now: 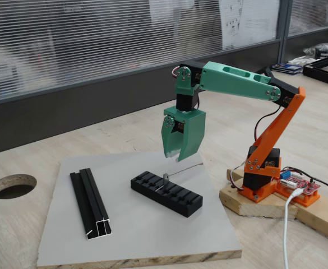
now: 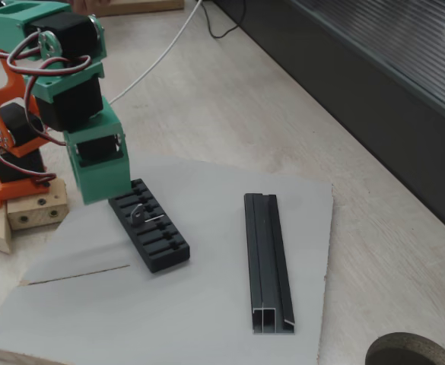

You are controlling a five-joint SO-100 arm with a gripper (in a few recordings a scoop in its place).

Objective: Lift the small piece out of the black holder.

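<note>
The black holder (image 1: 167, 194) lies on a grey board (image 1: 124, 235), and its slotted top also faces up in the other fixed view (image 2: 150, 230). The small piece (image 1: 165, 177), a thin grey metal tab, stands upright in a slot near the holder's middle. My green gripper (image 1: 178, 158) hangs pointing down, just above and slightly behind the middle of the holder, clear of the tab. Its fingers stand a little apart with nothing between them. In the other fixed view the gripper (image 2: 100, 199) covers the holder's end nearest the arm's base.
A long black channel rail (image 1: 91, 204) lies on the board apart from the holder (image 2: 268, 262). The arm's orange base sits on a wooden block (image 1: 248, 200) beside the board, with a white cable (image 1: 287, 230). A round hole (image 1: 12, 186) is cut in the table.
</note>
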